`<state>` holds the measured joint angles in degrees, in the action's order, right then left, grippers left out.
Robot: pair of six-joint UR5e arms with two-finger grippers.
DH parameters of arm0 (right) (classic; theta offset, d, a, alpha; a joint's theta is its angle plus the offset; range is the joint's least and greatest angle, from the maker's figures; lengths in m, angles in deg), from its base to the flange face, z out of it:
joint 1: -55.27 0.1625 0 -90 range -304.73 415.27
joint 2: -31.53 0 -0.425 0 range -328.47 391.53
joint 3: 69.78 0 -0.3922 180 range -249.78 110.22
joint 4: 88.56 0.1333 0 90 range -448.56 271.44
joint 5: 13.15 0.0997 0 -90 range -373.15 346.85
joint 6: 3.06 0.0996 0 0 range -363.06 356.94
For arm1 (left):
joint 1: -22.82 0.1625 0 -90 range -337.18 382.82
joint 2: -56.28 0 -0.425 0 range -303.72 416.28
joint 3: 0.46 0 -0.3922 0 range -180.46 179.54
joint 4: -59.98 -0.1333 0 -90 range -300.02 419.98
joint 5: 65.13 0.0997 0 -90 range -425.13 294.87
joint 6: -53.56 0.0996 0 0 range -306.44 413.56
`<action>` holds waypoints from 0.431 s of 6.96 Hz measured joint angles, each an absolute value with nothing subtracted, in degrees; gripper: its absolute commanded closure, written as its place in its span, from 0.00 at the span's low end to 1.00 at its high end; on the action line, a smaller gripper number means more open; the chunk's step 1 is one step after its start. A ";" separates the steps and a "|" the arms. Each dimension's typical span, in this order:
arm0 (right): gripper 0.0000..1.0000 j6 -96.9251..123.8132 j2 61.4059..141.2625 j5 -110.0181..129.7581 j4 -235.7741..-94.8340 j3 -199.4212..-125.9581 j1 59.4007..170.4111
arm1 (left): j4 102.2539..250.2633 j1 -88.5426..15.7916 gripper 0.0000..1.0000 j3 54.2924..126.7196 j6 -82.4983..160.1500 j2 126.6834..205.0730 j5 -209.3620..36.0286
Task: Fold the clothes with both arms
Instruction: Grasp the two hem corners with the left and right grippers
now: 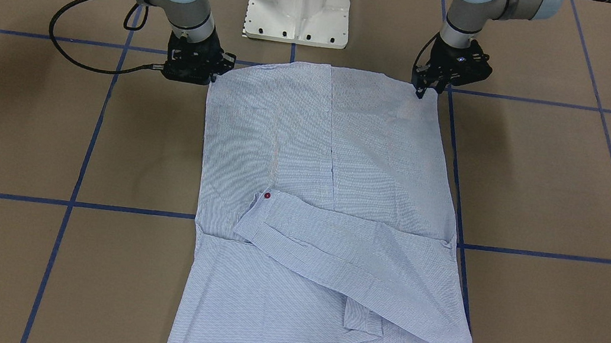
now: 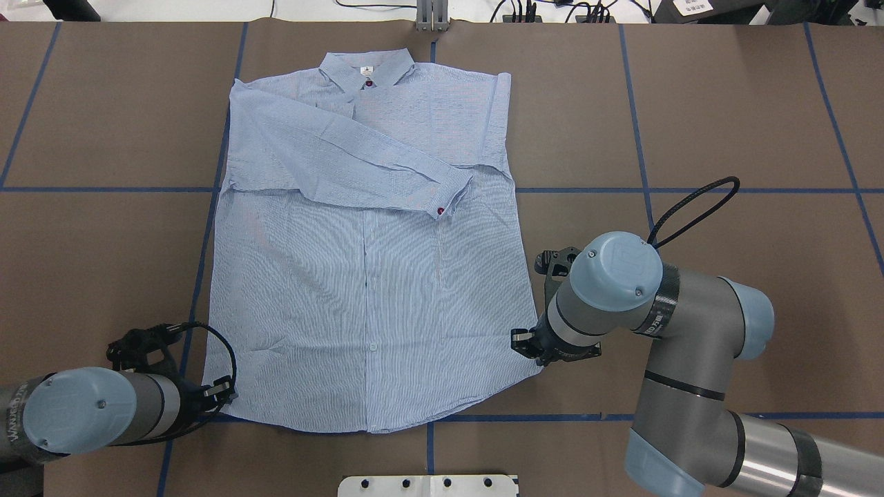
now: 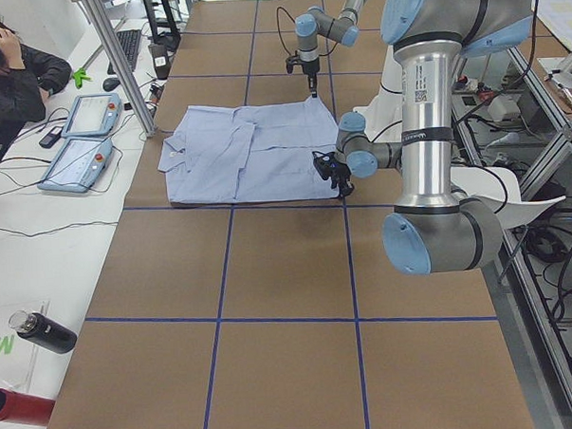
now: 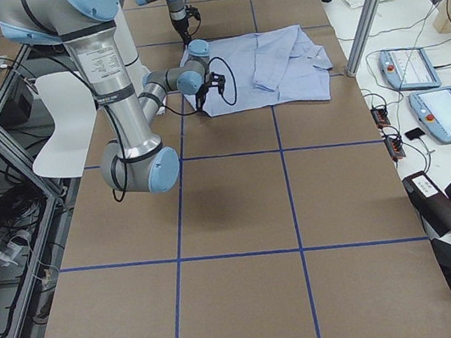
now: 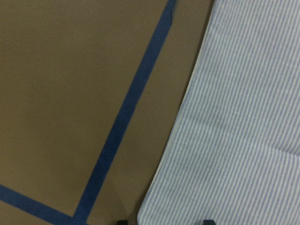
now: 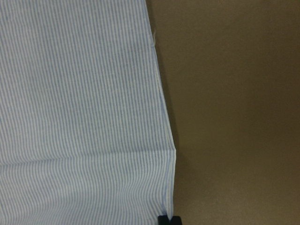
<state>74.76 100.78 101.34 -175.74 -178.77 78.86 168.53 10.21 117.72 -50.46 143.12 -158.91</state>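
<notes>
At the bottom of the left wrist view we see two dark fingertips (image 5: 208, 221) set well apart, and the hem edge of the shirt (image 2: 366, 297) lies between them. So the left gripper (image 1: 423, 87) is spread wide and does not press the cloth. It stands at the hem corner on the robot's left side, just beside a blue tape line (image 5: 126, 117).

The right gripper (image 6: 168, 220) shows in its own wrist view only as two small dark tips close together. Its fingers are drawn narrow together, just where the side edge of the shirt ends, and they seem to pinch that edge. This is at the other hem corner.

The left arm (image 2: 83, 411) lies low along the near edge of the table (image 2: 725, 103). The right arm (image 2: 621, 283) bends down from above.

The shirt is spread flat on the brown table between both arms, front side up. Its hem is toward the white pedestal (image 1: 299, 3) and its collar (image 2: 366, 65) is on the far side. One sleeve (image 2: 345, 148) is folded across the chest, with a red button on the cuff (image 2: 440, 209).
</notes>
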 measured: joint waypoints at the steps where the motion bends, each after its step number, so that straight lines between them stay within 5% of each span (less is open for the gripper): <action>1: 1.00 74.74 100.78 101.36 -175.74 -178.77 78.97 | 168.48 10.19 0.43 117.74 -50.43 142.99 -158.91; 2: 1.00 74.69 100.78 101.37 -175.75 -178.77 79.04 | 168.43 10.17 0.49 117.73 -50.42 142.91 -158.91; 3: 1.00 74.63 100.78 101.37 -175.74 -178.77 79.07 | 168.38 10.17 0.66 117.70 -50.42 142.90 -158.91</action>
<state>74.63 100.78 101.37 -175.74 -178.77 79.07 168.38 10.17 117.70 -50.42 142.90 -158.91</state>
